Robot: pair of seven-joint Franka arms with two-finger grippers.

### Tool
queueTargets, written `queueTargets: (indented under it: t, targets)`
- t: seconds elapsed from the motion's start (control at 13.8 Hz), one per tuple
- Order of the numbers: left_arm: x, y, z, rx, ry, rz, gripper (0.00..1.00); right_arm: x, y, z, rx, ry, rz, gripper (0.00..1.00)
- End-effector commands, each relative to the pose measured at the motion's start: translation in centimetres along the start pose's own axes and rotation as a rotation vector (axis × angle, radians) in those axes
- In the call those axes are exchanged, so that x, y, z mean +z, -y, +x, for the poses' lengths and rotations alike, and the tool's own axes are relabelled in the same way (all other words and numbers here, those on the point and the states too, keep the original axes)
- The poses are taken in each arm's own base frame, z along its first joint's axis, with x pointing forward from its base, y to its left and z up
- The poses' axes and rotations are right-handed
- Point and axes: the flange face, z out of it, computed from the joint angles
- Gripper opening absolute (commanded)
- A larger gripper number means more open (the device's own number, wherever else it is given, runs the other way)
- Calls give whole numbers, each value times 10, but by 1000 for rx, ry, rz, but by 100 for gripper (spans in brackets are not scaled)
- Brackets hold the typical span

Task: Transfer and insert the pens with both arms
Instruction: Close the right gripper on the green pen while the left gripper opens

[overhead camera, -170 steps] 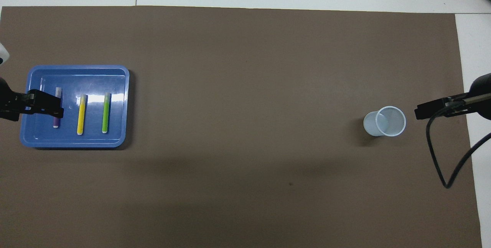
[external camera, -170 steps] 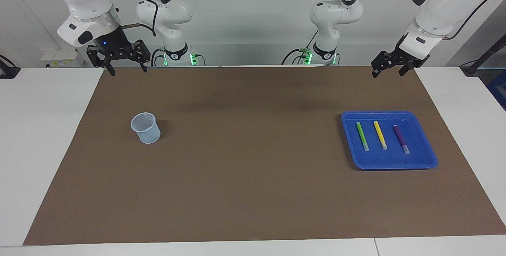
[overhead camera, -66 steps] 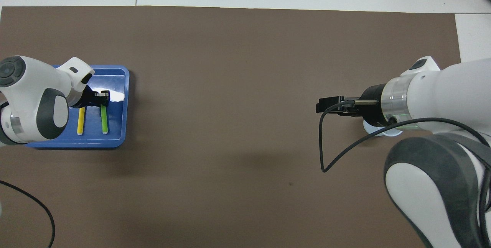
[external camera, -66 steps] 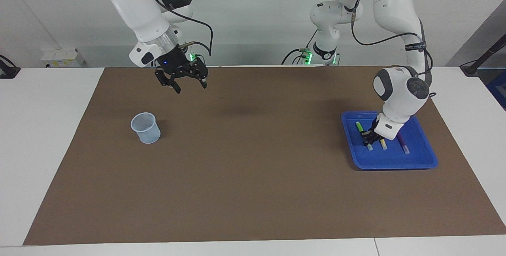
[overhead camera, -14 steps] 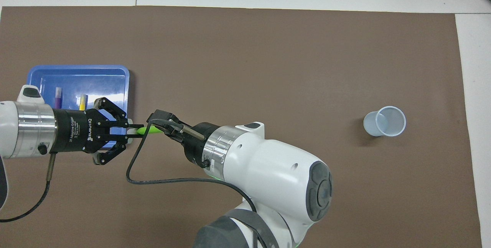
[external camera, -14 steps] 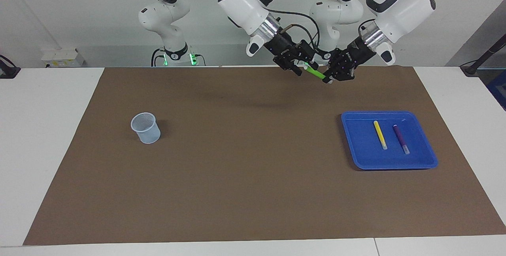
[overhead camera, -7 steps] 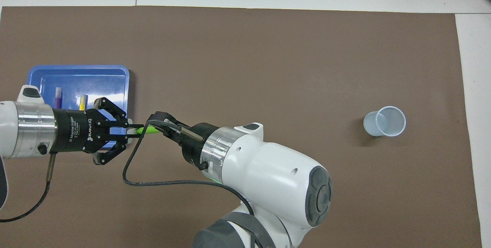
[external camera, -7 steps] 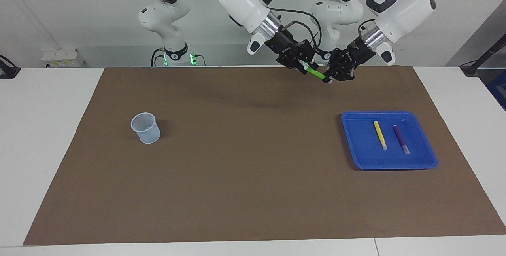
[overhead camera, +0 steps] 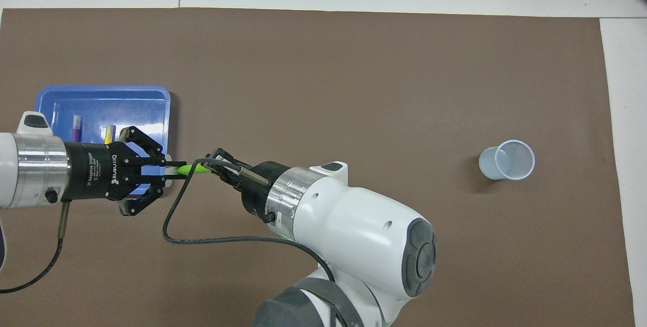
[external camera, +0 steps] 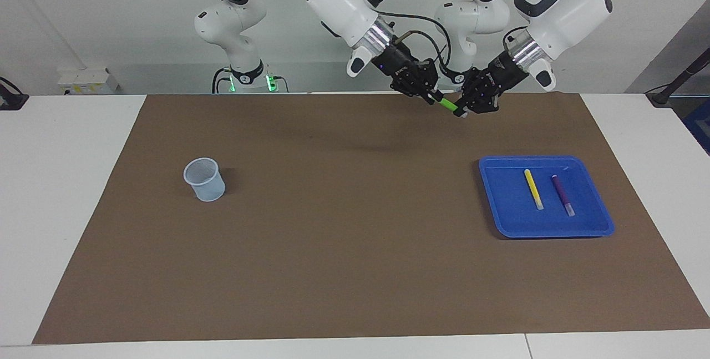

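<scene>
The black left gripper, marked ROBOTIQ, is clamped on the slim green pen point(external camera: 447, 105), held in the air over the brown mat point(external camera: 355, 270), and the black right gripper point(external camera: 432, 99) is closing on it. The yellow pen point(external camera: 533, 188) and purple pen point(external camera: 562, 194) lie in the blue plastic tray point(external camera: 505, 220).

White lettering on the black body of the left gripper point(overhead camera: 172, 171) reads "ROBOTIQ", with "2F Adaptive Gripper" beside it (smaller print under that cannot be read).
</scene>
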Motion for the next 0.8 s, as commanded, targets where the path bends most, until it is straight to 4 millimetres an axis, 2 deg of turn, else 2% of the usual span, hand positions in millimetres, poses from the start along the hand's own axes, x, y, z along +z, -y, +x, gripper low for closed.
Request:
queueTargets:
  t: [0.0, 0.22, 0.29, 0.36, 0.44, 0.58, 0.73]
  targets:
    - [3, 10, -4, -22, 13, -1, 0, 2, 4, 2, -9, -24, 31, 0]
    - [4, 10, -7, -9, 12, 0, 0, 3, 3, 2, -7, -24, 30, 0]
    - [4, 10, -7, -5, 12, -4, 36, 3, 3, 2, -7, -24, 30, 0]
    - [5, 10, -9, -3, 12, -4, 82, 2, 4, 3, -5, -24, 32, 0]
    - [4, 9, -8, -7, 11, -8, 100, 2, 3, 3, -4, -24, 30, 0]
    - [2, 8, -5, -12, 11, -14, 100, 2, 3, 3, -29, -25, 30, 0]
    - [0, 8, -6, -8, 11, -19, 100, 2, -3, 10, -141, -16, 4, 0]
